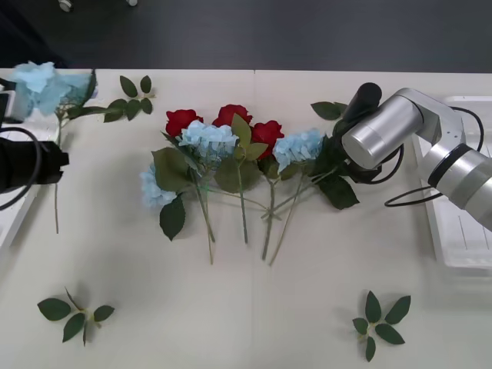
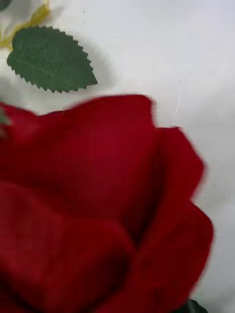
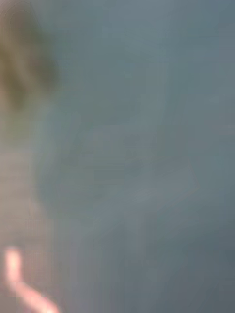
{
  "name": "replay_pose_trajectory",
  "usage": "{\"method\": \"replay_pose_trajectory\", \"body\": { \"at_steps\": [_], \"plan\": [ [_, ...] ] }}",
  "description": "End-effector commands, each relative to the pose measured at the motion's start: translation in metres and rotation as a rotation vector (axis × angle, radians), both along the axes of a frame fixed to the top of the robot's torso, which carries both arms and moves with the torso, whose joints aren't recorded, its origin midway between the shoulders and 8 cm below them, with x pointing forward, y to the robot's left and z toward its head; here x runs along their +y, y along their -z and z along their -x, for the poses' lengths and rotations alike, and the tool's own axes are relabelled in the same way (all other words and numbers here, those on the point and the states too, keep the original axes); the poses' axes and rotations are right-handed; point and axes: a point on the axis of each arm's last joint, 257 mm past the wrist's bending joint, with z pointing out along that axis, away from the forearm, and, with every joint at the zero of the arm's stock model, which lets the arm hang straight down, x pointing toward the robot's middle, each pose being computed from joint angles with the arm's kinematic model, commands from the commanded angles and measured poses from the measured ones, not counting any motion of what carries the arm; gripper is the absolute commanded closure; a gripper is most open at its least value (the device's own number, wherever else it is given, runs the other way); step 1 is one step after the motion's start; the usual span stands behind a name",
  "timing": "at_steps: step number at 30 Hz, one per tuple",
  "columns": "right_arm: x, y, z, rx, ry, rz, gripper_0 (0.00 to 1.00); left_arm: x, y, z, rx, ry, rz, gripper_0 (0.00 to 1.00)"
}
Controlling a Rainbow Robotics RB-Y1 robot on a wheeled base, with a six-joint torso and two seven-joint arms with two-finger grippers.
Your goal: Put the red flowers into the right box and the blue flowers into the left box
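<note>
Red flowers (image 1: 228, 123) and blue flowers (image 1: 207, 140) heaped mid-table; one blue bloom (image 1: 42, 86) over the left box (image 1: 14, 219) at the left edge. Right box (image 1: 461, 231) at the right edge. Fingers' state: left shut, right cannot tell.

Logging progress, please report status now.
Right tool at pile's right end, deep-red rose close before its camera. Left tool by left white tray, pale-blue flower there. Nothing blocking.
</note>
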Motion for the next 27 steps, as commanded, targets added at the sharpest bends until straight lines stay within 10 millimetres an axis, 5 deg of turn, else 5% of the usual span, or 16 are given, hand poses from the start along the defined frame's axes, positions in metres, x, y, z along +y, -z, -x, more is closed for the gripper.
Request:
{"method": "replay_pose_trajectory", "body": {
  "at_steps": [1,11,17,27],
  "plan": [
    [0.026,-0.023,-0.012,-0.048,-0.088,0.014,1.00,0.059,-0.035,0.006,-0.053,-0.070,-0.130,1.00],
    [0.008,-0.055,-0.017,-0.078,-0.073,0.092,1.00,0.193,-0.064,-0.013,-0.097,-0.294,-0.206,1.00],
    [-0.009,-0.098,-0.009,-0.084,-0.079,0.113,1.00,0.253,-0.048,-0.043,-0.103,-0.335,-0.282,1.00],
    [-0.052,-0.154,0.009,-0.075,-0.288,0.269,1.00,0.287,-0.013,-0.052,-0.062,-0.319,-0.361,1.00]
  ]
}}
